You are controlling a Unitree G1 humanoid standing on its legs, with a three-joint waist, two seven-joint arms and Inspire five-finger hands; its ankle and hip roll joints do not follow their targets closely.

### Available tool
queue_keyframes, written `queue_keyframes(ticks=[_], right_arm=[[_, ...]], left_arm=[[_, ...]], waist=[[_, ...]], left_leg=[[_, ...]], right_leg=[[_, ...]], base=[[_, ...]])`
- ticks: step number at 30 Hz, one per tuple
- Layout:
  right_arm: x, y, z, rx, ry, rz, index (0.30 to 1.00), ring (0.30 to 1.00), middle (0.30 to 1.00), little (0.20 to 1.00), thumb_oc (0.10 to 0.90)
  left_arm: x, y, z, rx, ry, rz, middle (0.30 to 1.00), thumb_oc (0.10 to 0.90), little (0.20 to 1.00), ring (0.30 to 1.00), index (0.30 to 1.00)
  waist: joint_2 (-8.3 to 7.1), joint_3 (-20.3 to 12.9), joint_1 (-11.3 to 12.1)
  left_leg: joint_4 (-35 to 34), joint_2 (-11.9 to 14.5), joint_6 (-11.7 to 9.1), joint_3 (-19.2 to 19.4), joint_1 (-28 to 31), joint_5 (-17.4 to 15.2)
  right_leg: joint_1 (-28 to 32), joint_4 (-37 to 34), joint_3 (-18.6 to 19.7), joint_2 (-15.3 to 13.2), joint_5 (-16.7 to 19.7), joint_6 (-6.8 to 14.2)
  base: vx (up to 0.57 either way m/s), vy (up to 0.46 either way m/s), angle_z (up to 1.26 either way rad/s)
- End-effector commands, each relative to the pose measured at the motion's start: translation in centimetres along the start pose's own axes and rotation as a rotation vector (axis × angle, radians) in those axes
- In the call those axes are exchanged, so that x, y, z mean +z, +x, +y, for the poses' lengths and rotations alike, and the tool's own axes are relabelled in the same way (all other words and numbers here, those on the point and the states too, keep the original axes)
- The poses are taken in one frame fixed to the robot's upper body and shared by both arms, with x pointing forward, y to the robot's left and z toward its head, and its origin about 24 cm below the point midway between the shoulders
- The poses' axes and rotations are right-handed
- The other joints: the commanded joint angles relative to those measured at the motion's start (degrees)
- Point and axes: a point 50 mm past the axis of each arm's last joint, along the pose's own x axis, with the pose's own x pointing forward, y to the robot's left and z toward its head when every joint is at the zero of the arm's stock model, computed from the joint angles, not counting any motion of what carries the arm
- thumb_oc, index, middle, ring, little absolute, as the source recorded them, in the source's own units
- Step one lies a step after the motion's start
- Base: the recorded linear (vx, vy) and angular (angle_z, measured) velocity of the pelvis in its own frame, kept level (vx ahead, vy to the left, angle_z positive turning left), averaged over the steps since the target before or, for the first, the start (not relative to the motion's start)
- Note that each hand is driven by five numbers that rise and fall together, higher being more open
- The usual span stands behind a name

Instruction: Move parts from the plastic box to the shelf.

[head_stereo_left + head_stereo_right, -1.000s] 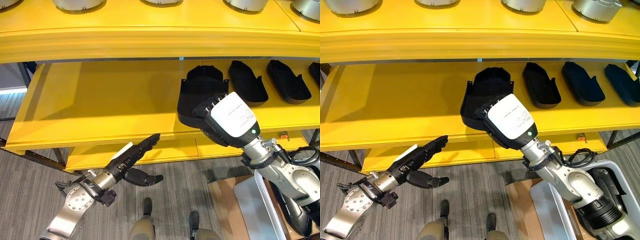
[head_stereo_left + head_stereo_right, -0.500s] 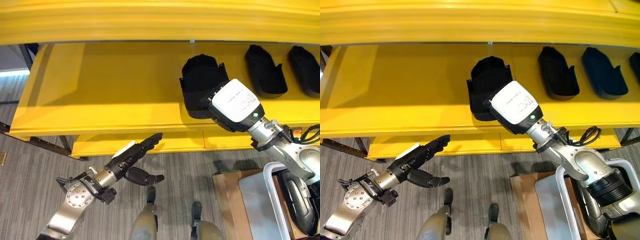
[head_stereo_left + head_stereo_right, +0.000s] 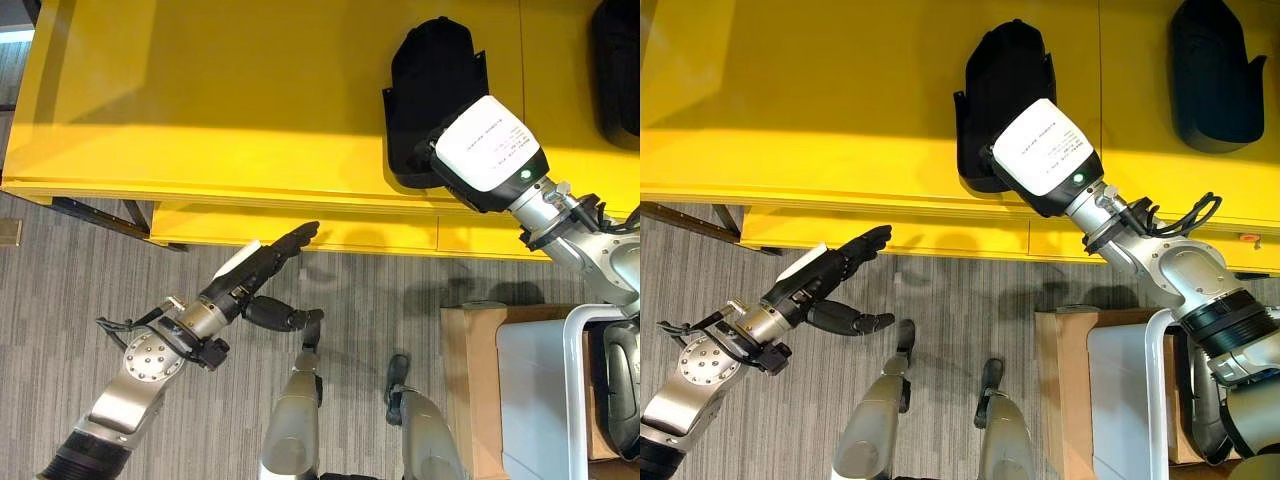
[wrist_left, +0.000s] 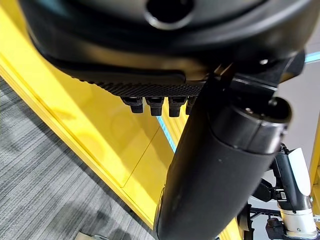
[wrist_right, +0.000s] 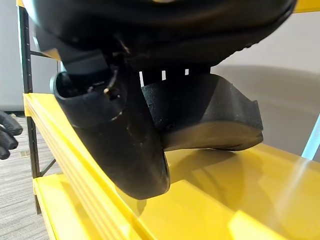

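Risk of the black part (image 3: 430,90) tipping off the front edge of the yellow shelf (image 3: 200,100) if let go too soon: near end sits close to that edge, and in the right wrist view appears lifted a little above the shelf surface, with a shadow beneath, so not fully settled. Could also skid or twist as the hand draws back, should a finger catch the rim. Possible knock against the neighbouring black part (image 3: 1212,70), which lies well apart toward the shelf's right end, only if swung wide.

Right hand (image 3: 488,155) at the near end of the black part, over the shelf's front edge; thumb (image 5: 120,145) curved down alongside the part, fingers hidden behind it, so cannot tell how far closed or whether truly gripping. Touching the part at least, judging from the wrist view.

Left hand (image 3: 255,280) empty, fingers nearly straight and thumb spread, held below and in front of the shelf's front edge, above the grey floor (image 3: 60,290), touching nothing.

White plastic box (image 3: 535,400) low at the right, beside a cardboard carton (image 3: 465,380)
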Motion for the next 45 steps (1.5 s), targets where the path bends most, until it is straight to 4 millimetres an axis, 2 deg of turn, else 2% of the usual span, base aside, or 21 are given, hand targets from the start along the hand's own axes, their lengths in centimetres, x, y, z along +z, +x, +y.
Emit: queue_keyframes(ticks=[1,9,15,21,27,36,39,41,43,45], right_arm=[[-3.9,3.2,-5.3,-0.235,-0.087,0.135,0.300,0.300,0.300,0.300,0.400],[-6.1,4.5,-6.8,-0.214,-0.163,0.207,0.300,0.300,0.300,0.300,0.400],[-7.9,4.4,-7.4,-0.184,-0.221,0.280,0.300,0.300,0.300,0.300,0.400],[-9.9,4.3,-8.5,-0.192,-0.236,0.365,0.300,0.300,0.300,0.300,0.400],[-10.5,4.1,-8.9,-0.188,-0.248,0.387,0.300,0.300,0.300,0.300,0.400],[-12.4,2.9,-9.4,-0.258,-0.215,0.526,0.300,0.300,0.300,0.300,0.400],[-12.5,2.9,-9.6,-0.258,-0.214,0.515,0.300,0.300,0.300,0.300,0.400],[-12.5,2.8,-9.6,-0.247,-0.207,0.508,0.300,0.300,0.300,0.300,0.400],[-12.3,2.8,-9.4,-0.233,-0.187,0.507,0.300,0.300,0.300,0.300,0.400],[-12.2,2.8,-9.3,-0.224,-0.185,0.502,0.300,0.300,0.300,0.300,0.400]], left_arm=[[3.7,0.2,1.2,0.032,0.073,-0.214,1.000,0.900,1.000,1.000,1.000],[4.0,0.5,1.2,0.018,0.086,-0.238,1.000,0.900,1.000,1.000,1.000],[4.2,0.3,1.6,0.030,0.093,-0.236,1.000,0.900,1.000,1.000,1.000],[4.2,0.2,2.0,0.022,0.122,-0.221,1.000,0.900,1.000,1.000,1.000],[4.0,0.0,2.1,0.016,0.132,-0.207,1.000,0.900,1.000,1.000,1.000],[3.7,-0.3,2.2,0.004,0.140,-0.179,1.000,0.900,1.000,1.000,1.000],[3.5,-0.5,2.1,0.001,0.123,-0.182,1.000,0.900,1.000,1.000,1.000],[3.4,-0.5,1.9,-0.009,0.115,-0.179,1.000,0.900,1.000,1.000,1.000],[3.2,-0.6,1.7,-0.015,0.110,-0.172,1.000,0.900,1.000,1.000,1.000],[3.2,-0.5,1.6,-0.021,0.108,-0.172,1.000,0.900,1.000,1.000,1.000]], waist=[[-0.64,-2.09,0.40],[0.50,-0.67,1.13],[0.49,-0.67,1.65],[-0.15,-0.50,2.56],[-0.38,-0.38,2.98],[-0.55,-1.00,3.73],[-0.32,-1.46,3.54],[-0.43,-1.69,3.30],[-0.32,-1.84,2.96],[0.01,-1.82,2.98]], left_leg=[[12.38,4.05,-1.08,0.62,-0.37,-14.10],[13.31,4.98,-1.68,0.29,-2.51,-13.54],[14.16,5.65,-1.92,0.07,-3.24,-13.39],[15.60,6.59,-2.25,-0.82,-4.59,-13.26],[15.90,7.55,-2.52,-1.19,-5.16,-12.67],[16.23,9.65,-3.10,-2.70,-5.10,-11.55],[15.90,10.37,-3.27,-2.36,-4.14,-11.25],[16.94,10.63,-3.68,-2.43,-3.13,-12.58],[17.85,11.01,-3.62,-2.51,-2.90,-12.79],[17.63,11.46,-3.32,-2.45,-3.58,-11.20]], right_leg=[[-6.09,0.70,-0.62,-0.56,1.86,-1.67],[-8.00,3.61,-1.08,-0.55,-0.03,-2.51],[-8.41,5.63,-1.45,-0.66,-1.20,-2.87],[-8.97,8.05,-2.15,-0.30,-2.36,-3.41],[-9.44,10.16,-2.49,0.04,-3.45,-3.94],[-9.90,16.35,-2.82,0.53,-7.01,-5.32],[-9.48,17.70,-3.22,0.98,-8.14,-5.93],[-8.37,18.88,-3.14,1.19,-9.77,-5.90],[-8.10,19.67,-3.18,1.35,-10.02,-6.14],[-8.69,19.69,-3.53,1.31,-8.92,-6.67]], base=[[-0.10,-0.219,-0.06],[-0.05,-0.064,0.08],[0.01,-0.084,0.03],[0.03,-0.115,0.02],[0.05,-0.079,0.07],[0.09,-0.118,0.08],[0.11,-0.110,0.06],[0.18,-0.095,0.07],[0.05,-0.049,0.14],[0.01,-0.013,0.04]])
